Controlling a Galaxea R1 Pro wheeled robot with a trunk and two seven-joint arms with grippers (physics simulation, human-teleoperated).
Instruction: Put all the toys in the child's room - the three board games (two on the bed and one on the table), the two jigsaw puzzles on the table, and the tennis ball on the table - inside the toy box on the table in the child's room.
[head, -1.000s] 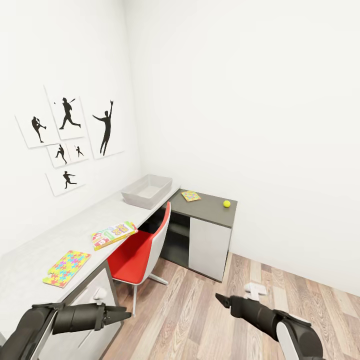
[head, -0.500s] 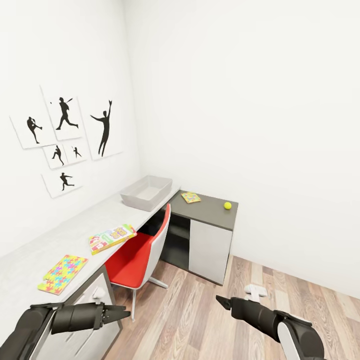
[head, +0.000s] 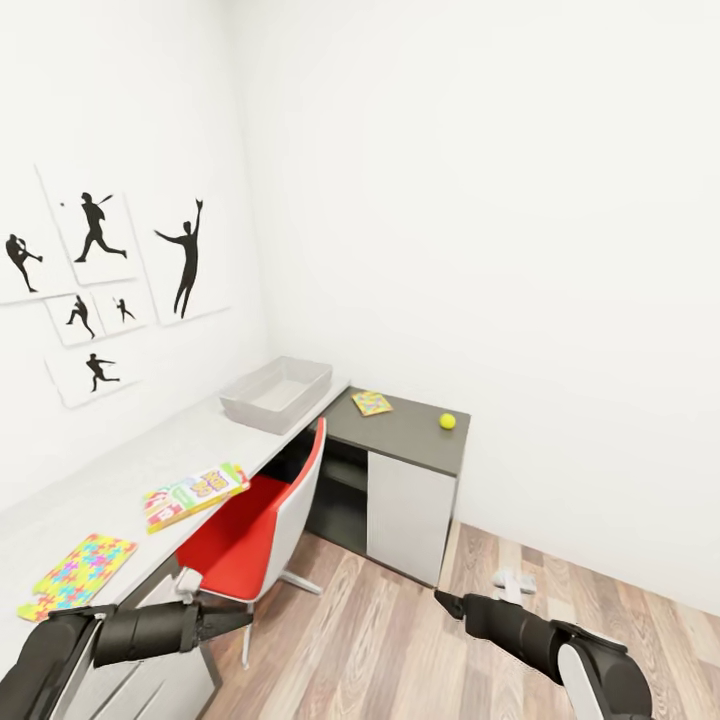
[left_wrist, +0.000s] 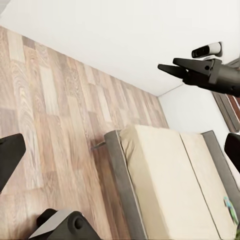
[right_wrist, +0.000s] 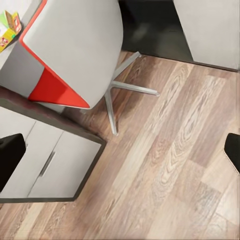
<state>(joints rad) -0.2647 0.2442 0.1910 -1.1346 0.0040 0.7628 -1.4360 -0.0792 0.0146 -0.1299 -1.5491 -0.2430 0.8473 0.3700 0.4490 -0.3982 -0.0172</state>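
Note:
The light grey toy box (head: 275, 392) stands at the far end of the pale table (head: 130, 460). On the table lie a red, yellow and green board game (head: 193, 493) and, nearer me, a jigsaw puzzle (head: 75, 575). A second jigsaw puzzle (head: 371, 402) and the yellow tennis ball (head: 447, 421) rest on the lower dark cabinet (head: 410, 440). My left gripper (head: 238, 618) and right gripper (head: 445, 602) hover low over the floor, both open and empty. The cream bed (left_wrist: 170, 185) appears in the left wrist view.
A red and white swivel chair (head: 255, 525) stands tucked at the table, its star base (right_wrist: 122, 90) on the wood floor (head: 400, 640). A small white camera is mounted on my right arm. White drawers (right_wrist: 45, 160) sit under the table.
The whole picture has shifted left, so the camera has turned. Both arms hold the same pose, and nothing on the table or cabinet has moved.

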